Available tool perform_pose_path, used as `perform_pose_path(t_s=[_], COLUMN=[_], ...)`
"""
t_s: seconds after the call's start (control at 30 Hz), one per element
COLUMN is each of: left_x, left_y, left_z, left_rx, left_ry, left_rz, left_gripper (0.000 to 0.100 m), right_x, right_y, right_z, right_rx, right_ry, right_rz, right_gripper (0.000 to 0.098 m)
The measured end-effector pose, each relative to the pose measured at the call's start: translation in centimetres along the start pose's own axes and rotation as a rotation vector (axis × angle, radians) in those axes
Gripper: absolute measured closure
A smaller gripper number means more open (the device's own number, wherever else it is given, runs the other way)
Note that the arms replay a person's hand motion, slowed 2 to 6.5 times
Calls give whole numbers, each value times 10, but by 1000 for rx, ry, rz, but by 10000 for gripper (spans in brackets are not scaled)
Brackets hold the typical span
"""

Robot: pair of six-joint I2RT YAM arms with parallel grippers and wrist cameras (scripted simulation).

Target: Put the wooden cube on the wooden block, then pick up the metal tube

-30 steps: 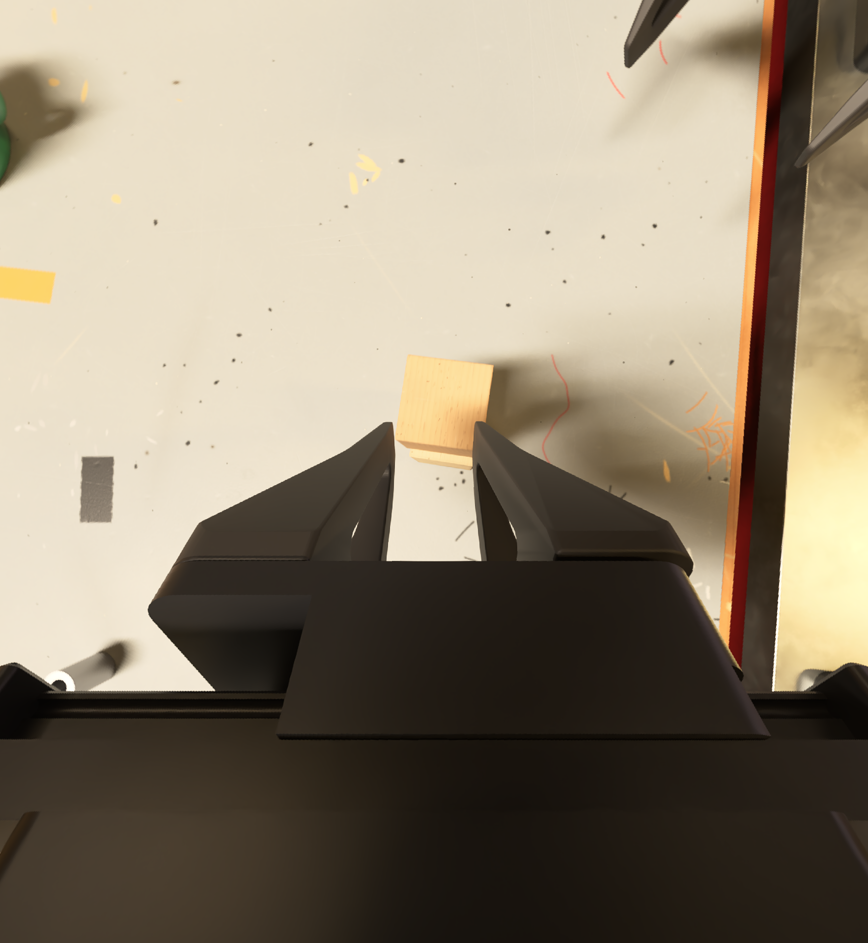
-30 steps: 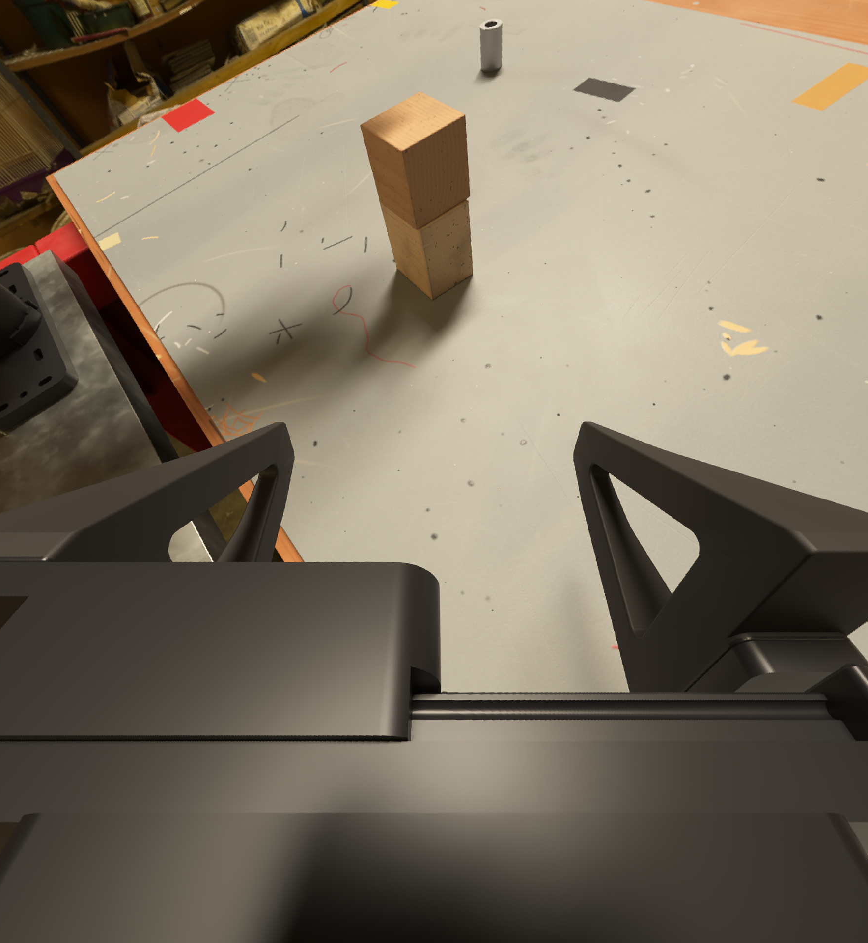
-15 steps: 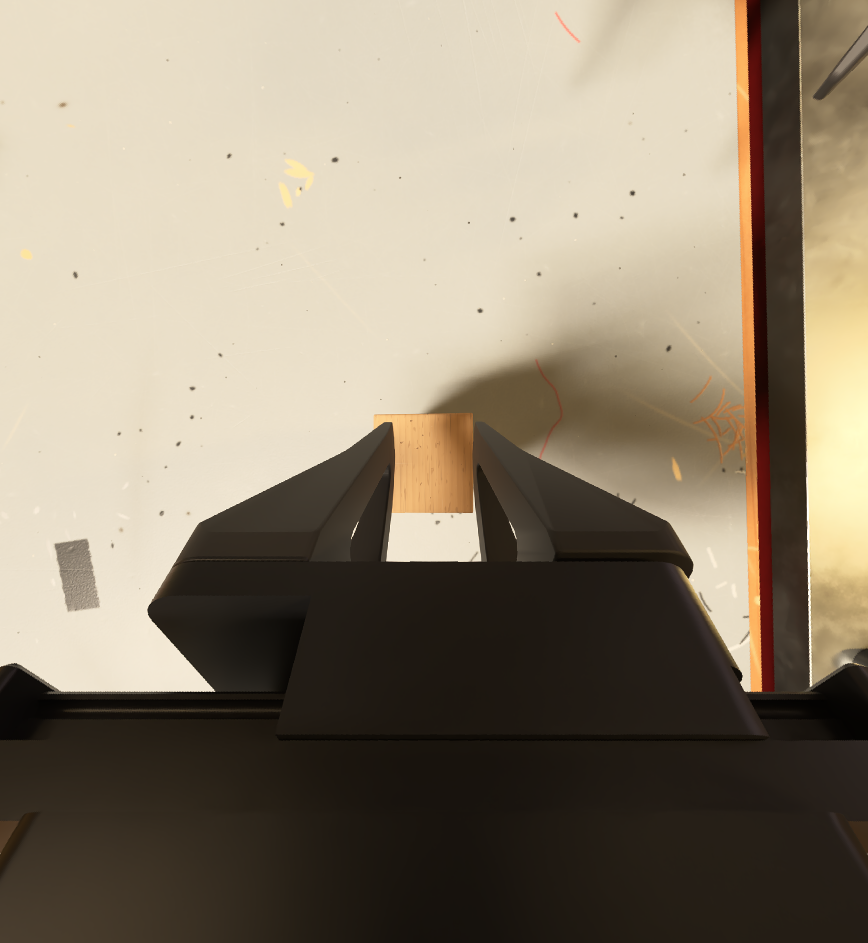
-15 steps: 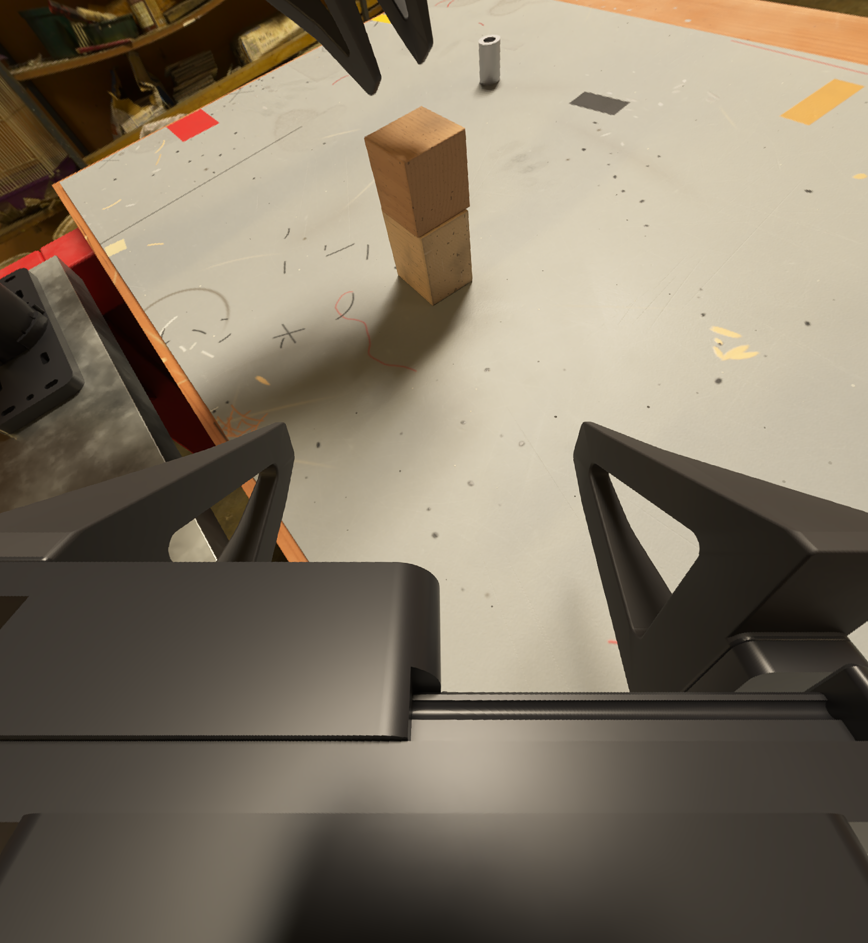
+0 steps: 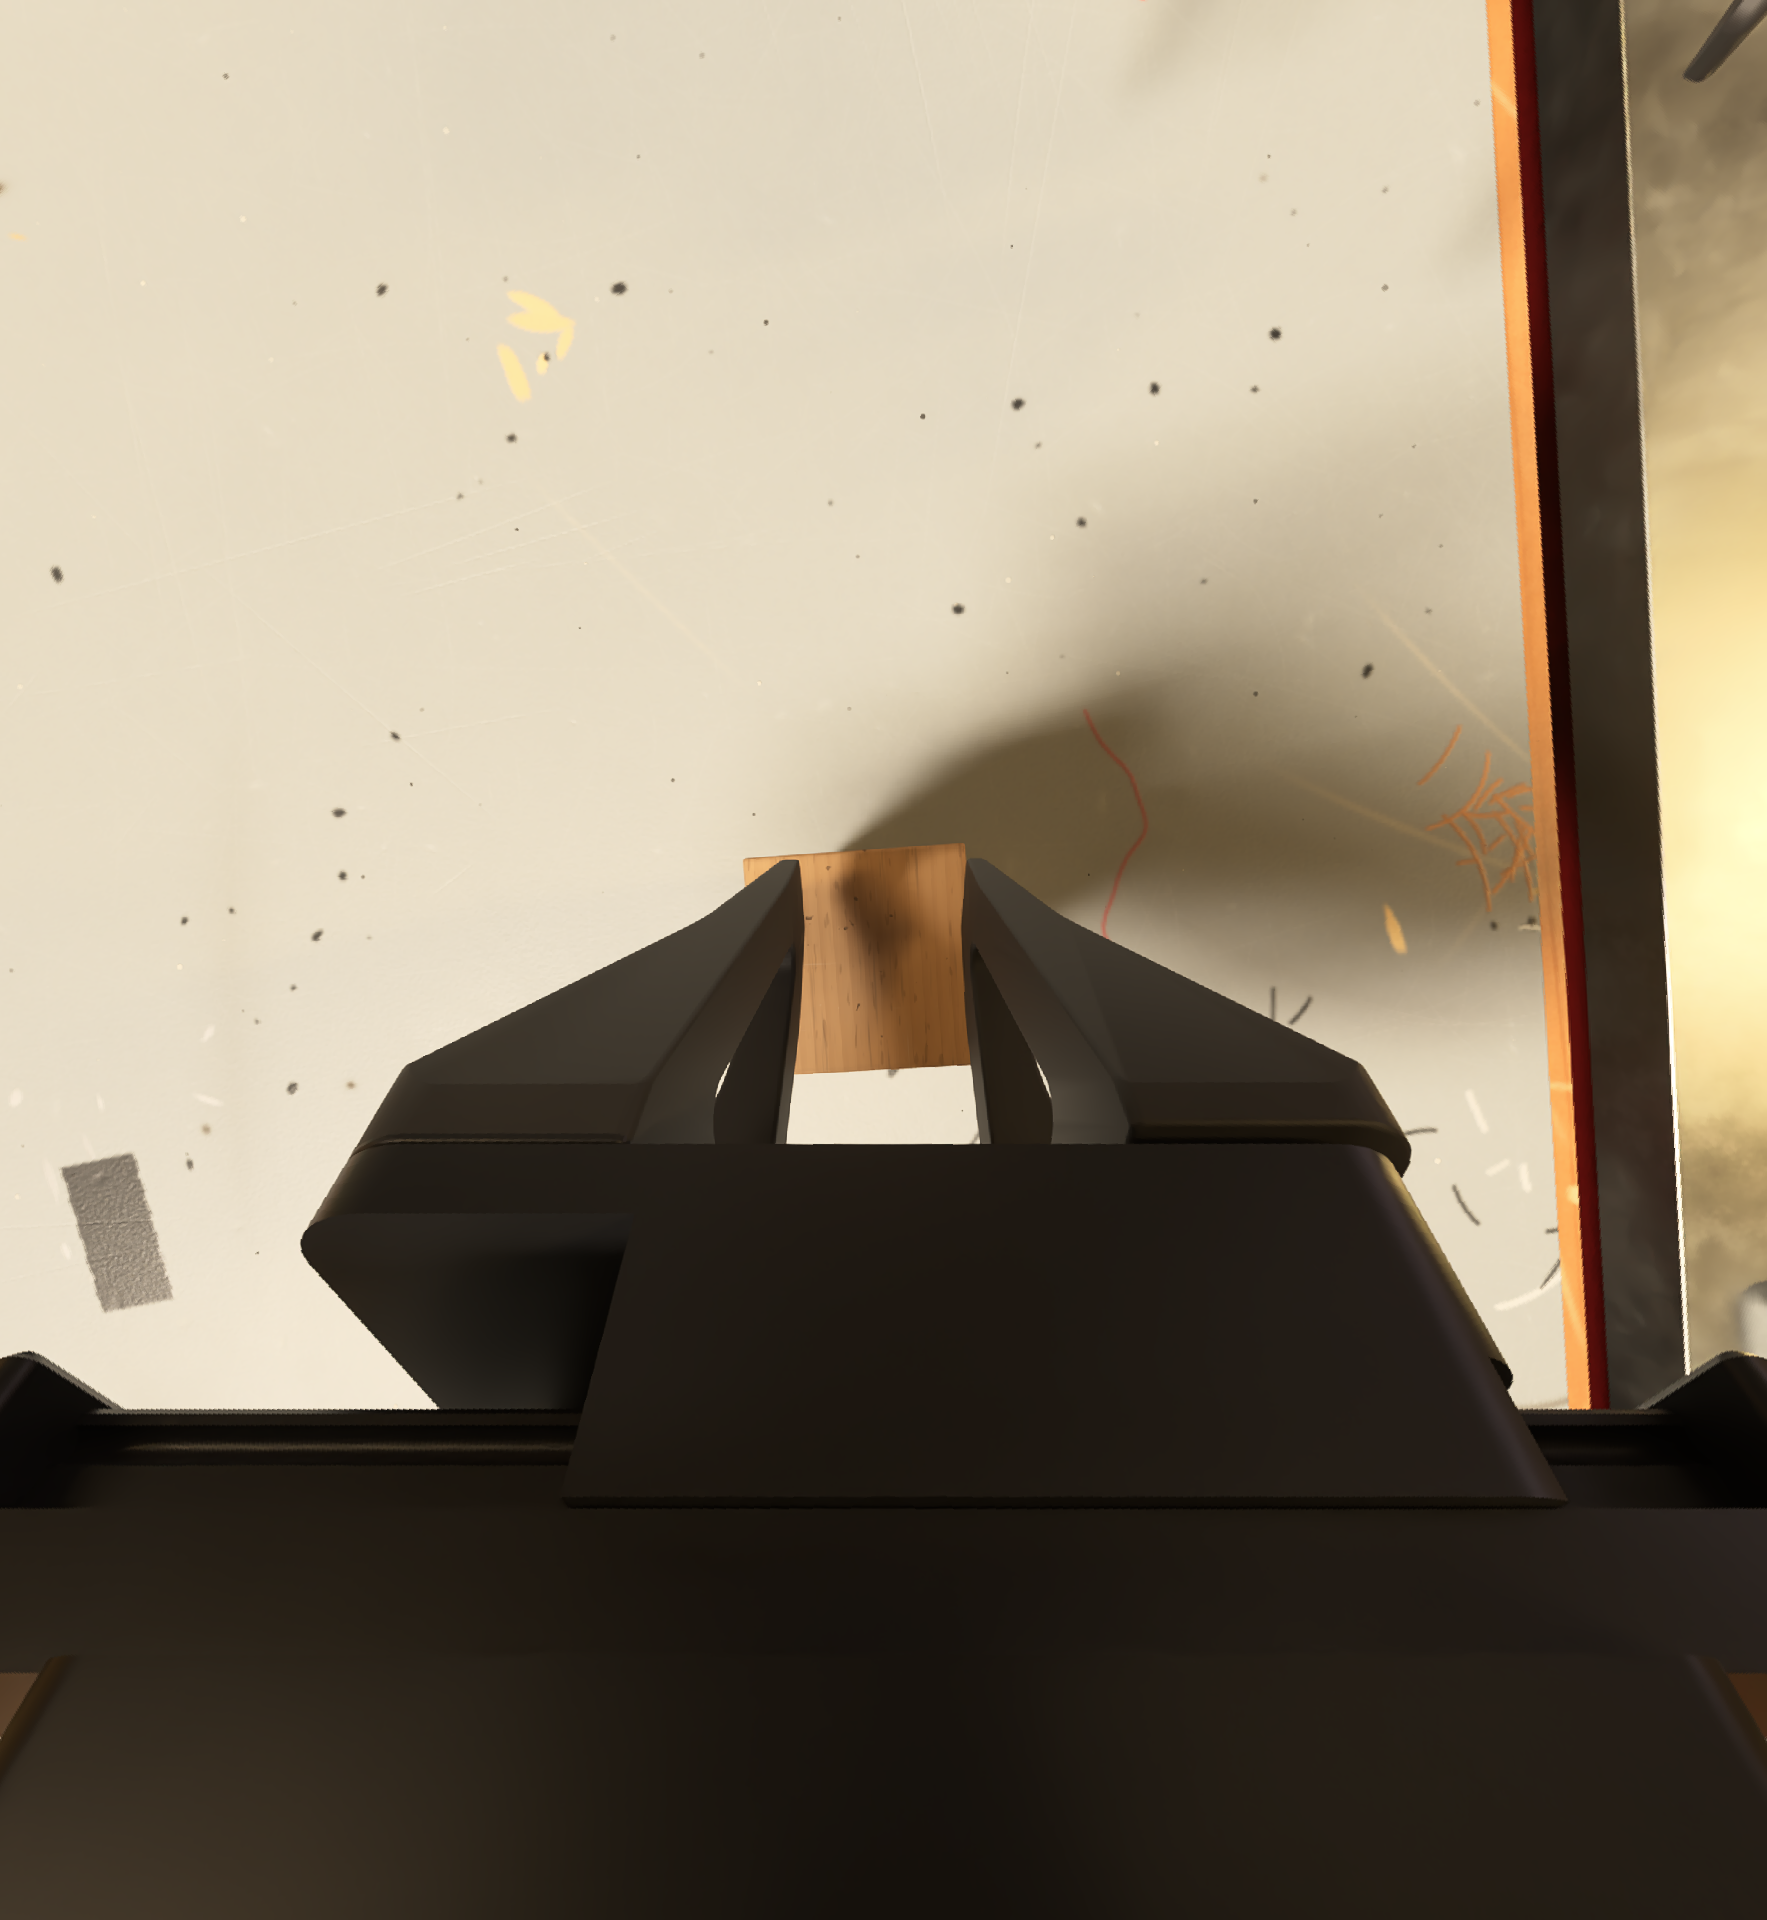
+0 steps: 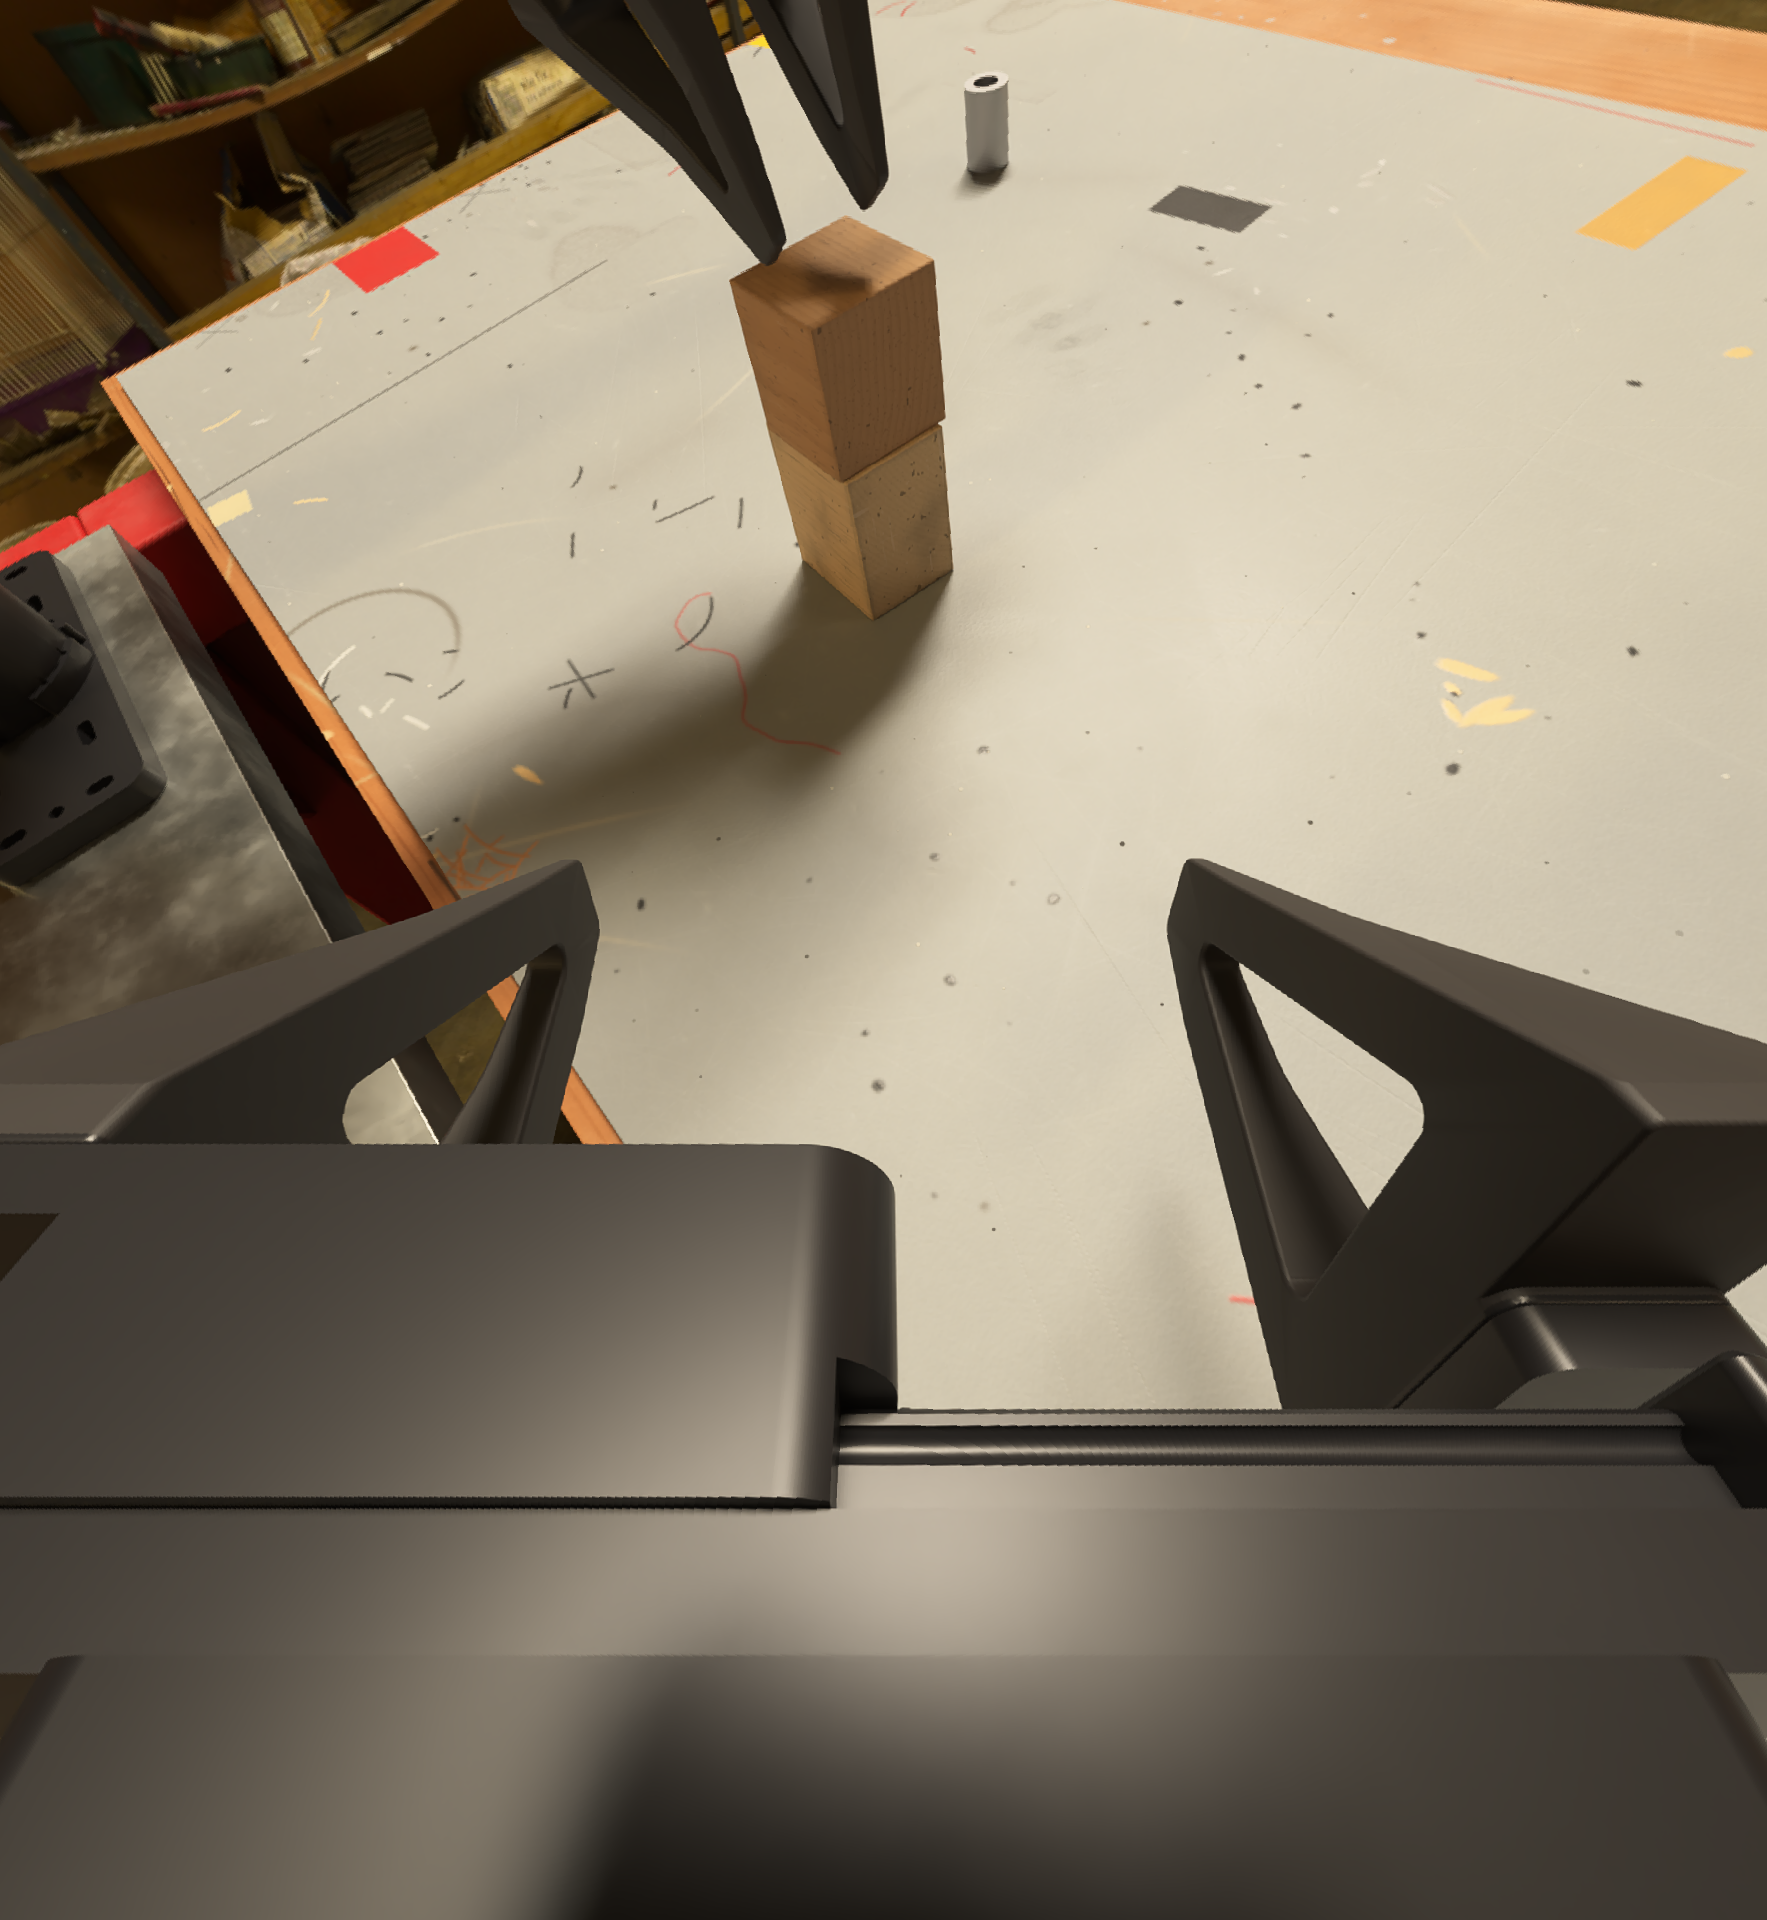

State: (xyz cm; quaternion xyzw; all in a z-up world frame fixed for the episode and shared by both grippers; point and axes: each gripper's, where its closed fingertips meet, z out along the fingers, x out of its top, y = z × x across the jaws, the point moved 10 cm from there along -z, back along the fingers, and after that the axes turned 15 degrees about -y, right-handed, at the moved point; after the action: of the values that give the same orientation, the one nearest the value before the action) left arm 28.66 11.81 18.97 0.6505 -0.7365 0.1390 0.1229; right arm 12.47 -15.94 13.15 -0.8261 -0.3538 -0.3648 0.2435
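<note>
Here the left gripper hangs over the stacked wood, and the right gripper hovers apart.

Left wrist view: its fingers sit narrowly spread, above the wooden cube's top near the table's orange edge; whether they touch is unclear. Right wrist view: the right gripper is wide and empty; the cube rests on the wooden block, and the metal tube stands upright towards the far edge.

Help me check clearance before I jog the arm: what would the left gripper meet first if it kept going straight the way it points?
The wooden cube, stacked on the wooden block: the left gripper points straight down with its open jaws above the cube's top; contact is unclear.
</note>
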Motion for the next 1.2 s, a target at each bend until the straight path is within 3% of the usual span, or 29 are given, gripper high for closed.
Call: perform_pose_path(t_s=[1.2], left_x=[-4], left_y=[-10], left_z=[6], left_rx=[-85], left_ry=[31], left_rz=[20], left_gripper=[742], right_x=[-1], right_y=[2], right_z=[3], right_rx=[5], right_ry=[-15], right_rz=[6], right_gripper=[39])
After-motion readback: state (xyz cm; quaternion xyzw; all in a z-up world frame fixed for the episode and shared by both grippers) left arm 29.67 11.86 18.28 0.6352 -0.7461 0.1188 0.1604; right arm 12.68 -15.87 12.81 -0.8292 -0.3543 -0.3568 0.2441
